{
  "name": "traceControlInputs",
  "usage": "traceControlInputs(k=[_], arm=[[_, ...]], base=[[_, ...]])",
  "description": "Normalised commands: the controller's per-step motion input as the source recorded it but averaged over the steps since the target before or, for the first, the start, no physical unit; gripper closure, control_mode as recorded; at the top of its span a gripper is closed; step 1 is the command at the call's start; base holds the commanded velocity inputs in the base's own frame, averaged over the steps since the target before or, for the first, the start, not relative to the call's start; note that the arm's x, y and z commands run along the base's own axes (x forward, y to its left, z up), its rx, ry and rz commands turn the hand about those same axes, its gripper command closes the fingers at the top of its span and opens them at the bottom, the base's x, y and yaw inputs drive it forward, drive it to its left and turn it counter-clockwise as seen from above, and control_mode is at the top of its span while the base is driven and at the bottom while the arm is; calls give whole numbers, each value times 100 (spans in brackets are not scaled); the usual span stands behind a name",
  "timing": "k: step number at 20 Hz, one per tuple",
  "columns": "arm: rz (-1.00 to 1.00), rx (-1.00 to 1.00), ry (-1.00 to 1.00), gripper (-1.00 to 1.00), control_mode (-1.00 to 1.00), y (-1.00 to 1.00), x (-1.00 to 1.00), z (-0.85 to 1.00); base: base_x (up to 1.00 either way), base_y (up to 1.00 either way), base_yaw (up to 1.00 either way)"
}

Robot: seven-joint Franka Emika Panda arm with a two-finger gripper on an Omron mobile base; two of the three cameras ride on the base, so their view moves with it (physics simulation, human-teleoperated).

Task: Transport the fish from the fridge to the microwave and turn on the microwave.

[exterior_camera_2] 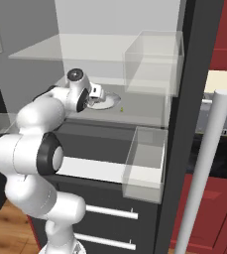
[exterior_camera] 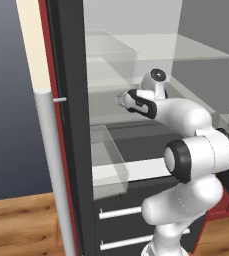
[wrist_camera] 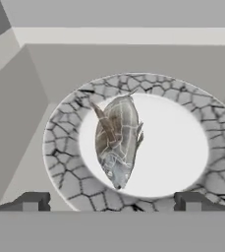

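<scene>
The fish [wrist_camera: 118, 140], grey-tan and mottled, lies on a white plate with a crackled grey rim [wrist_camera: 60, 147] on a shelf inside the open fridge [exterior_camera: 76, 125]. My gripper [wrist_camera: 113, 203] hovers just above the fish and is open, its two dark fingertips [wrist_camera: 33, 202] wide apart on either side of the fish's near end and touching nothing. In the base views the hand [exterior_camera: 136, 102] reaches deep over the middle shelf, beside the plate [exterior_camera_2: 109, 101]. The microwave is out of view.
Clear glass shelves [exterior_camera: 151, 50] and door bins [exterior_camera_2: 144, 163] surround the arm. The fridge's long grey handle [exterior_camera: 53, 175] stands close in front. Silver-handled drawers [exterior_camera: 118, 212] lie below. Red cabinets [exterior_camera_2: 219, 208] and a counter sit to the right.
</scene>
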Motion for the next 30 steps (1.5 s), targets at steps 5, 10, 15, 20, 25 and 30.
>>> traceControlInputs(k=[5, 10, 15, 20, 25, 30], arm=[[0, 0, 0, -100, -100, 0, 43, -8], [0, 0, 0, -100, -100, 0, 38, -12], [0, 0, 0, -100, -100, 0, 30, -16], [0, 0, 0, -100, -100, 0, 22, -13], [0, -1, 0, -100, -100, 0, 8, -20], [0, 0, 0, -100, -100, 0, 2, -19]], base=[[0, 0, 0], [0, 0, 0], [0, 0, 0], [0, 0, 0], [0, 0, 0], [0, 0, 0]])
